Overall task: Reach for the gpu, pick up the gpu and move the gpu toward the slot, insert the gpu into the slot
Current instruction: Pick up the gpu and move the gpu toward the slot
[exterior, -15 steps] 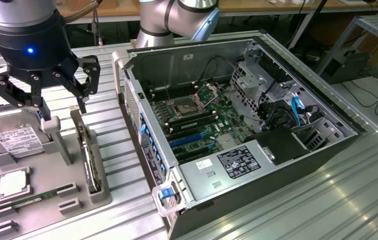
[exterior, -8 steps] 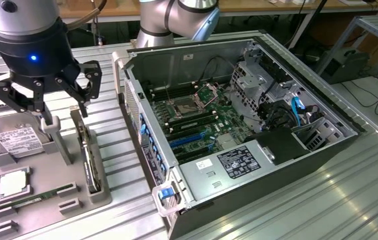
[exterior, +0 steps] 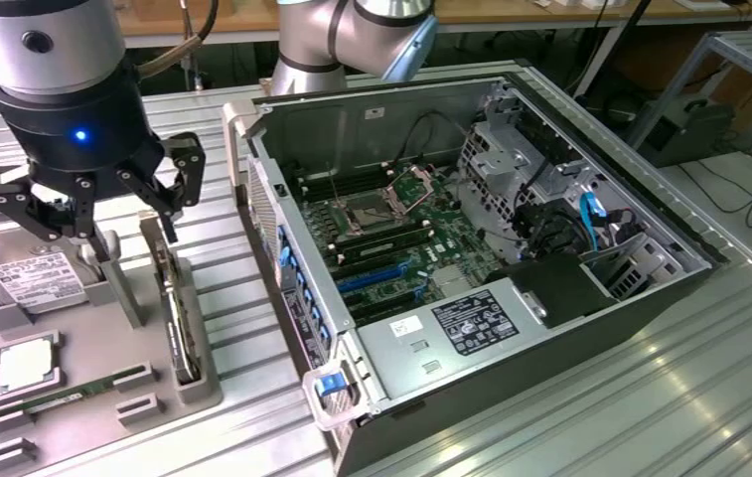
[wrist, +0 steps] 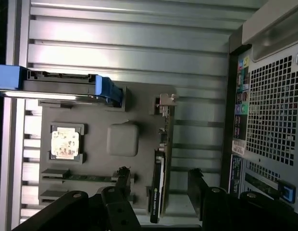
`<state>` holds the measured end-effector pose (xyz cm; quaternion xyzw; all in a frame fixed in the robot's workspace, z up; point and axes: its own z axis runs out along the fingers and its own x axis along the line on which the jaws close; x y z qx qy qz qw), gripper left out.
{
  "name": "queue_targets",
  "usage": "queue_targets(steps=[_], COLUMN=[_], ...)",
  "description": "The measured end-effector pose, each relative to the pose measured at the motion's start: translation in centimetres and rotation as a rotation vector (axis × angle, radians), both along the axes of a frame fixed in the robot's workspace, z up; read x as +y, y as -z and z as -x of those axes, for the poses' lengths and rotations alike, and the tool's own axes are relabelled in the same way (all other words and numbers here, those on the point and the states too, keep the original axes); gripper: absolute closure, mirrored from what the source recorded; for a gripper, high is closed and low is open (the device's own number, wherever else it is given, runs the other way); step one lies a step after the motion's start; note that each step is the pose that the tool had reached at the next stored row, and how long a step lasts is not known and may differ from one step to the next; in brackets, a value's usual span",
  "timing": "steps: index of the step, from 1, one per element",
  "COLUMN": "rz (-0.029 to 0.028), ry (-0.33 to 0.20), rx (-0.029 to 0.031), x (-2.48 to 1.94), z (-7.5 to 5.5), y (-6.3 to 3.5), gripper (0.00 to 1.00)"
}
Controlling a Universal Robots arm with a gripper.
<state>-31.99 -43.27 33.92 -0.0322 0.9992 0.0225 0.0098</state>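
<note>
your gripper (exterior: 117,227) hangs wide open and empty above the gpu (exterior: 180,318), which stands on edge in the gray tray (exterior: 110,343); it looks light, stiff and fragile, so pinch its flat sides gently.

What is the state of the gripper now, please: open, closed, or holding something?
Gripper: open, holding nothing, over the gpu.

A grey tray (exterior: 100,343) holds a hard drive (exterior: 34,280), processor (exterior: 27,366) and memory stick (exterior: 71,395).
</note>
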Motion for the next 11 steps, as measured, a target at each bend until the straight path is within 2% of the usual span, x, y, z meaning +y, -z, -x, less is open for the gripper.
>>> queue_targets(steps=[7,11], rz=[0.0000,0.0000], ry=[0.041,0.041], rx=[-0.0001,-0.0001], x=[-0.08,-0.77], z=[-0.1,-0.2], y=[0.80,1.28], gripper=[0.40,0.40])
